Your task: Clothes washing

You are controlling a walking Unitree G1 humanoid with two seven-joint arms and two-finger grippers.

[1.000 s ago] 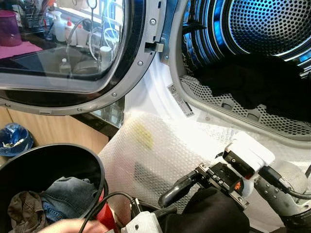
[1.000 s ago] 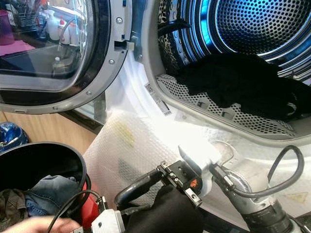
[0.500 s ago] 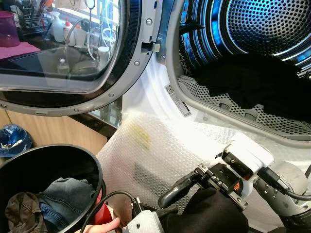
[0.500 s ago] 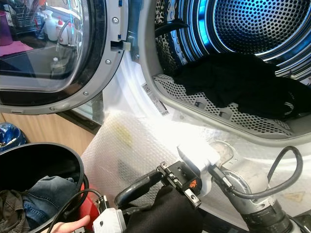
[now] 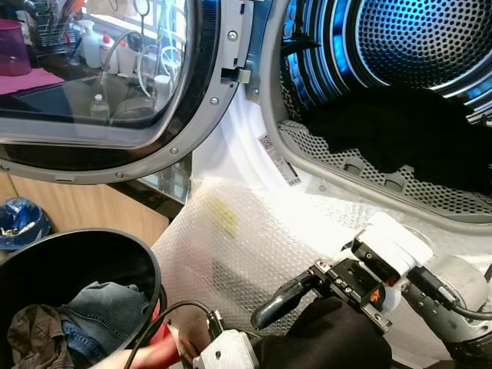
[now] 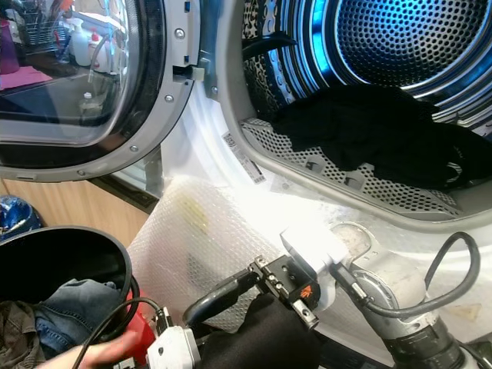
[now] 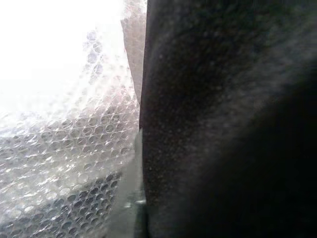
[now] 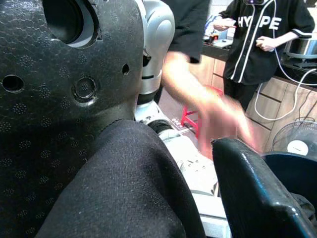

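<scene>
A: Nearest item?
B: Black garment (image 5: 327, 338), bunched low at the frame's bottom edge, between both wrists. Right gripper (image 5: 265, 323) open beside it — one long black finger (image 5: 278, 300) above the cloth, clear gap between finger and cloth in the right wrist view (image 8: 124, 188).

A: Left gripper?
B: White wrist housing (image 5: 223, 355) visible just beside the garment. Finger state: cannot tell. Left wrist view mostly dark fabric (image 7: 223, 124) against bubble wrap (image 7: 64, 148).

A: Beside that?
B: Black laundry basket (image 5: 46, 261) to the left, holding jeans (image 5: 100, 307) and a brown item (image 5: 34, 330). Blurred person's hand (image 5: 134, 357) at the basket's near rim.

A: Target location?
B: Drum opening (image 5: 400, 61) — up and forward-right from the garment, past the bubble-wrapped front panel (image 5: 231, 238) and perforated lip (image 5: 369, 173). Dark clothes (image 5: 407, 131) already lying inside. Door (image 5: 100, 84) swung open to the left, clear of the path.

A: Deciding relation?
B: Right arm nearer the opening. Likely requirement: lift over the lip, then reach forward into the drum. Risk: trailing cloth snagging on the lip.
</scene>
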